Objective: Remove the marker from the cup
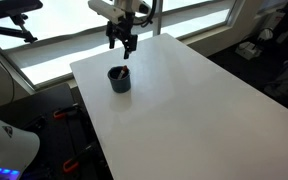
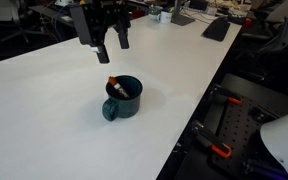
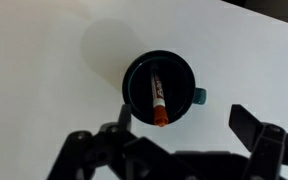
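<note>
While the gripper hangs spread above the cup, its rim partly hides the marker leaning inside.

one cup, dark blue, with one small handle on its side. one marker, red-orange, inside it. one white table under them. one arm, ending in one gripper that has two dark fingers. every view shows the same cup and single marker.
</note>
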You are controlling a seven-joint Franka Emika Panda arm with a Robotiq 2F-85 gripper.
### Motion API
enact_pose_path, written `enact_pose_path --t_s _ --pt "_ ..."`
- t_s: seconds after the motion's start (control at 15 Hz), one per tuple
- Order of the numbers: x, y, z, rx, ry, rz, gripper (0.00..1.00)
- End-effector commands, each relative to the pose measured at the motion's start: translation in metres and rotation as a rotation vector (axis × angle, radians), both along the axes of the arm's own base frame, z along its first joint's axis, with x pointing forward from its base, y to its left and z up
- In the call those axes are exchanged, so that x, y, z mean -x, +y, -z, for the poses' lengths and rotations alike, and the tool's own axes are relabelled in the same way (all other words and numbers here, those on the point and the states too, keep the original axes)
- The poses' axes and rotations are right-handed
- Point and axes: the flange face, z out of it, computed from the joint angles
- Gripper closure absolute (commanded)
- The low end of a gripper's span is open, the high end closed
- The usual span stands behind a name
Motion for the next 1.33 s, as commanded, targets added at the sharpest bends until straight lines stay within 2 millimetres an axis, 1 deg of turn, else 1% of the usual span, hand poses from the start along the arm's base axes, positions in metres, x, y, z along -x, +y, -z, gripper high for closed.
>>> enact_pose_path --t_s 0.0,0.27,0.47,0.87,1.27 --pt "-0.008 0.009 0.01 0.015 0.015 0.012 0.0" --pt "-0.015 0.004 0.028 0.031 0.042 0.022 0.0" --pt "-0.018 0.003 0.037 0.046 0.057 0.03 0.0" --pt "-0.023 0.003 0.044 0.061 0.077 0.032 0.0" --pt "-0.021 -0.001 0.053 0.087 0.112 0.031 0.0"
